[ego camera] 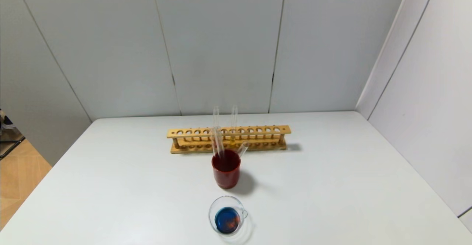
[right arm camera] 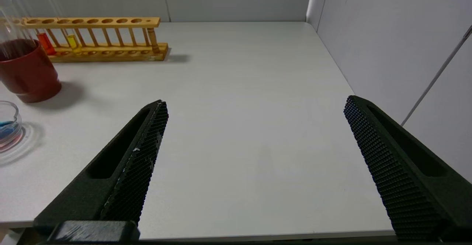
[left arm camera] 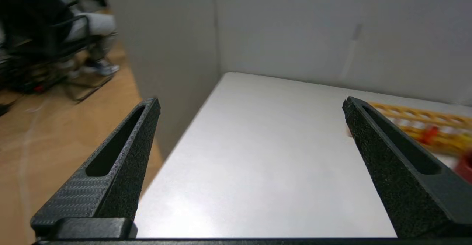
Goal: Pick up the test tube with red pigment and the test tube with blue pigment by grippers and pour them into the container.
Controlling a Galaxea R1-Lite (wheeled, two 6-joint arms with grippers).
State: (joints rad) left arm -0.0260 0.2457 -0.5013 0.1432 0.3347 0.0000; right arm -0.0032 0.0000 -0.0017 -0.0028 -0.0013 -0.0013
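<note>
Hanging back at the near edge of the counter (ego camera: 332,186), both arms out of the head view: left pincer (left arm camera: 250,107) standing wide with nothing between its jaws, right pincer (right arm camera: 256,105) spread wide and empty too. Sitting at bottom centre of the head view, the container (ego camera: 228,215), already holding blue liquid with an orange-red patch in it, so judging both pours done. Standing just behind it, toward frame centre, a dark red cup (ego camera: 226,168) with clear tubes (ego camera: 219,142) leaning in it, long axes near upright and tilted; which was red and which blue, impossible to tell. Behind the cup, a wooden rack (ego camera: 228,139) keeping a red-liquid tube (right arm camera: 46,43) and a yellow tube (right arm camera: 73,41) upright. Lying at the left edge of the right wrist view, cup and container, so judging the right arm slightly nearer.
</note>
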